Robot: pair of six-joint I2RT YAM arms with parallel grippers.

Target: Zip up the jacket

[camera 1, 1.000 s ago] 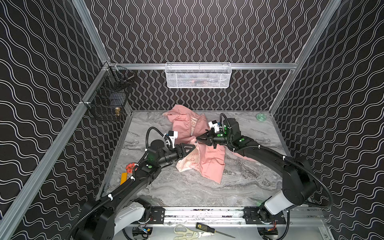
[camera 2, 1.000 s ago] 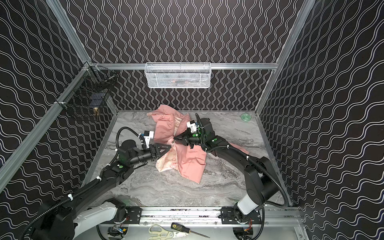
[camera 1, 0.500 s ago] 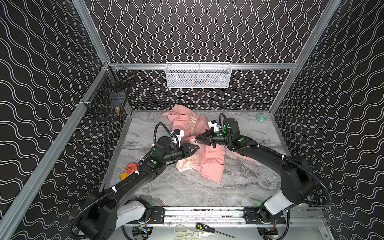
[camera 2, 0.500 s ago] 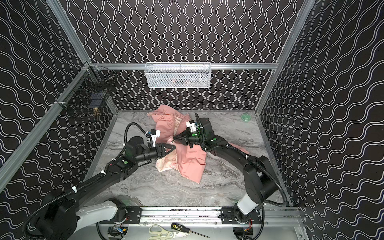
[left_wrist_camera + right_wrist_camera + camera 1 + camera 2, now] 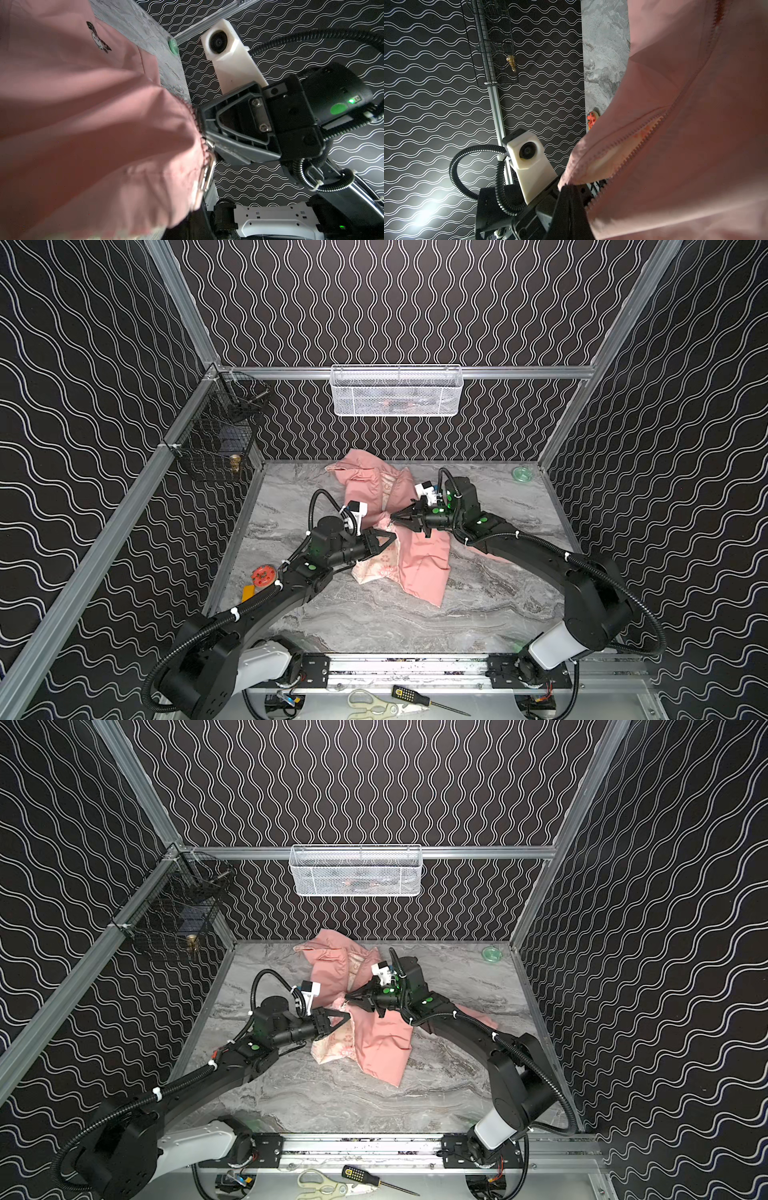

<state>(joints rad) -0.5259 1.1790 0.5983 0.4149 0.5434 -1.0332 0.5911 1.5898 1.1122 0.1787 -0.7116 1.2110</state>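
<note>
The salmon-pink jacket (image 5: 422,568) (image 5: 380,1048) lies crumpled in the middle of the marble table, its cream patterned lining (image 5: 380,566) showing at the near left. My right gripper (image 5: 395,519) (image 5: 348,997) is shut on a raised edge of the jacket by the zipper. In the right wrist view its dark jaws (image 5: 569,195) pinch pink fabric beside the open zipper teeth (image 5: 639,145). My left gripper (image 5: 390,537) (image 5: 347,1016) is shut at the metal zipper pull just below. In the left wrist view my own dark jaws show at the bottom edge, and the metal zipper pull (image 5: 207,172) hangs under the right gripper (image 5: 204,128).
A white mesh basket (image 5: 397,391) hangs on the back wall and a black wire basket (image 5: 216,443) on the left rail. A green lid (image 5: 521,474) lies at the back right, an orange-red disc (image 5: 262,576) at the left edge. Scissors (image 5: 374,703) and a screwdriver (image 5: 415,697) lie in front.
My left arm has moved only slightly at the jacket, and its jaws have gone from open to shut at the zipper pull. The right gripper has kept its hold and place.
</note>
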